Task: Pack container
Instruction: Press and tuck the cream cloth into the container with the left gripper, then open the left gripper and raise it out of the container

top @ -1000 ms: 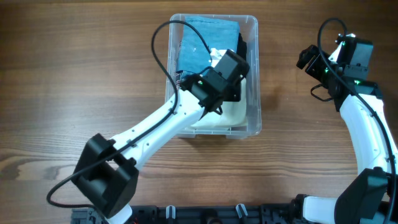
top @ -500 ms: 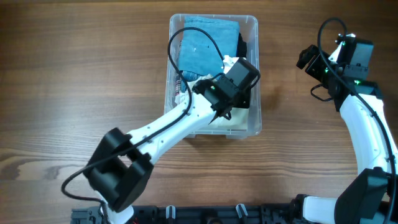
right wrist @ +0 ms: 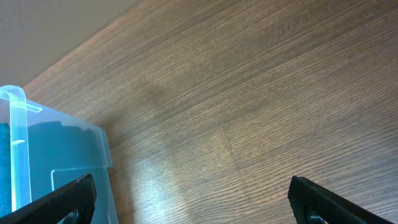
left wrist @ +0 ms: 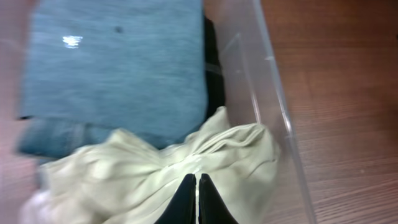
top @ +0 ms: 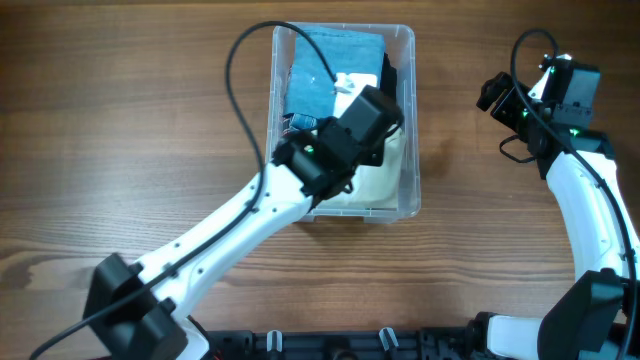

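Observation:
The clear container [top: 411,130] stands at the table's back centre. In it lie a folded blue garment [top: 335,58], a dark garment [top: 390,72] along its right wall and a crumpled cream garment [top: 372,186] at its near end. My left gripper [top: 352,88] is above the container. In the left wrist view its jaws [left wrist: 198,184] are shut, with the cream garment [left wrist: 124,180] bunched at the tips, beside the blue garment [left wrist: 118,62] and the container wall [left wrist: 261,81]. My right gripper [top: 495,95] is open and empty [right wrist: 196,205] over bare table to the right of the container [right wrist: 18,124].
The wooden table [top: 120,120] surrounds the container on all sides. The left arm's black cable [top: 235,70] loops over the container's left rim. The right arm [top: 590,200] rises along the right edge.
The left gripper swung right and toward the near end half a second ago, then came back left over the cream garment. The right arm has not moved.

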`<state>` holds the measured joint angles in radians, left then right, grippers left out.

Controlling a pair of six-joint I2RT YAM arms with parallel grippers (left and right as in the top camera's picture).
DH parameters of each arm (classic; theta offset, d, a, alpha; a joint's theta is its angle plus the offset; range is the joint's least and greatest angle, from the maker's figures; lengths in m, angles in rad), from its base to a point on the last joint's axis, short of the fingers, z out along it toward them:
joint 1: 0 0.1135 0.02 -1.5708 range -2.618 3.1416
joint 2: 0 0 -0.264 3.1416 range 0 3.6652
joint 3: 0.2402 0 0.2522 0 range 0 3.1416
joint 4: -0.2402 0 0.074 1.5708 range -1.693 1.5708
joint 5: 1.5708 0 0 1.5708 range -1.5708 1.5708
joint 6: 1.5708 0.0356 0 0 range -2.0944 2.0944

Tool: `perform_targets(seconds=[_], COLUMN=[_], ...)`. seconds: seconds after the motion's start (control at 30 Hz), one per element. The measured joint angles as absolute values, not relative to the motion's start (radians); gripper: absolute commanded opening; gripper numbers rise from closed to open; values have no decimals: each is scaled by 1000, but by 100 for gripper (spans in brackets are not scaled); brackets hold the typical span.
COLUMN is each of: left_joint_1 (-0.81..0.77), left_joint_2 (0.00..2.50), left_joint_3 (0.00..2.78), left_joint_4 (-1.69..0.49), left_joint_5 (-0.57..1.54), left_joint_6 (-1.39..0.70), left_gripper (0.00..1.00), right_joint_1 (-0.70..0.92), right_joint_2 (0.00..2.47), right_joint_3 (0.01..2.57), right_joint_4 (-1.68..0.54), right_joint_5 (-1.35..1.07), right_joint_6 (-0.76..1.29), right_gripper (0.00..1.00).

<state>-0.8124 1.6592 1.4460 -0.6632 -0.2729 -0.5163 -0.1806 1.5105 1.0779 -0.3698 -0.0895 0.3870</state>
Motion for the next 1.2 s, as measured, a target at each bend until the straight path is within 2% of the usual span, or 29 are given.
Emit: perform_targets(seconds=[0.37, 0.63, 0.83, 0.87, 0.9, 1.03, 1.1, 1.13, 1.2], left_joint_1=[-801, -798, -722, -705, -690, -679, -678, -678, -678], left_joint_2=[1809, 1822, 1822, 1822, 1822, 1822, 1821, 1819, 1804], left_joint_3=[1443, 1443, 1443, 1443, 1443, 1443, 1443, 1443, 1443], left_joint_4=[-692, -708, -738, -738, -737, -732, -725, -723, -724], left_joint_5=[-186, -205, -208, -209, -212, -220, -229, -235, -238], left_joint_6=[-516, -516, -516, -516, -516, -515, -506, -506, -506], left_gripper=[4, 7, 7, 11, 20, 43, 49, 55, 79], right_joint_1=[-181, -181, -181, -181, -181, -181, -181, -181, -181], right_joint_2=[1510, 1510, 1510, 1510, 1510, 1510, 1510, 1510, 1510], right_joint_3=[1078, 1078, 1078, 1078, 1078, 1078, 1078, 1078, 1078], right_joint_4=[-370, -370, -370, -370, -370, -370, -370, -370, -370], right_joint_5=[-89, -89, -89, -89, -89, -89, -89, -89, -89], right_joint_6=[387, 387, 387, 387, 387, 387, 387, 387, 387], right_gripper=[100, 100, 100, 100, 100, 100, 100, 100, 100])
